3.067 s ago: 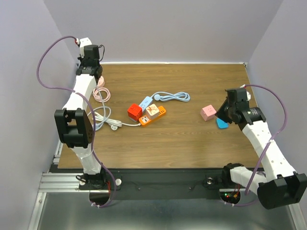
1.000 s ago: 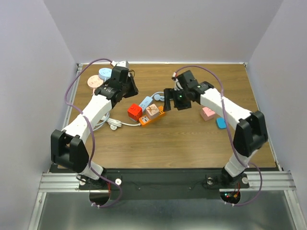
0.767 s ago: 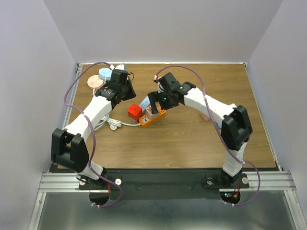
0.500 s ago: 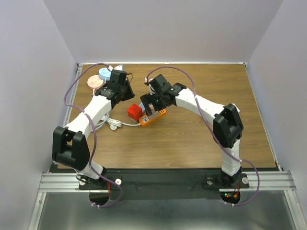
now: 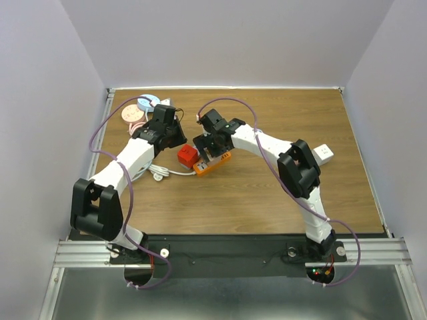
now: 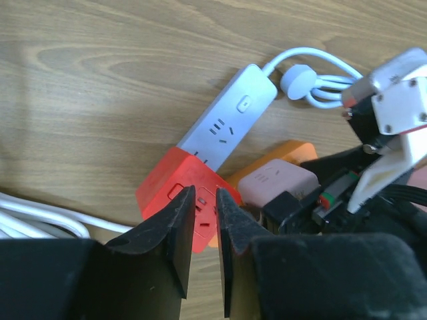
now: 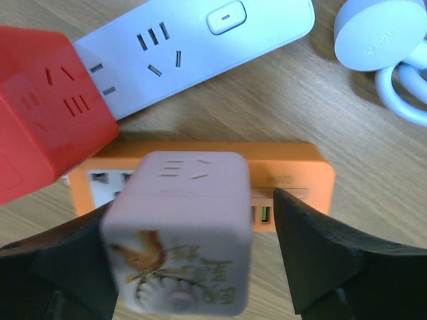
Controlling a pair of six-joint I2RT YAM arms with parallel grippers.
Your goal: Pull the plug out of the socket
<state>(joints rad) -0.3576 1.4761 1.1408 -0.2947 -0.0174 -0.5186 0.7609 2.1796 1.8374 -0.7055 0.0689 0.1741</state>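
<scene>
A pink cube plug (image 7: 180, 227) with a squirrel picture stands plugged into the orange socket strip (image 7: 293, 177). My right gripper (image 7: 189, 207) is open around this cube: the left finger is at its side and a gap shows before the right finger (image 7: 320, 253). From above, the right gripper (image 5: 210, 148) covers the cube on the orange strip (image 5: 219, 162). My left gripper (image 6: 204, 193) hovers over the red cube plug (image 6: 163, 193), its fingers almost together with nothing between them. That red cube (image 5: 187, 155) sits on the end of a pale blue strip (image 6: 227, 127).
The pale blue strip's coiled cable and round plug (image 7: 377, 33) lie just behind the orange strip. A white cable (image 5: 157, 172) runs left from the orange strip. Pink (image 5: 133, 115) and blue (image 5: 148, 101) discs lie at the far left corner.
My right arm has swung left across the table and lowered its open gripper round the pink cube. The left gripper has moved a long way toward the red cube.
</scene>
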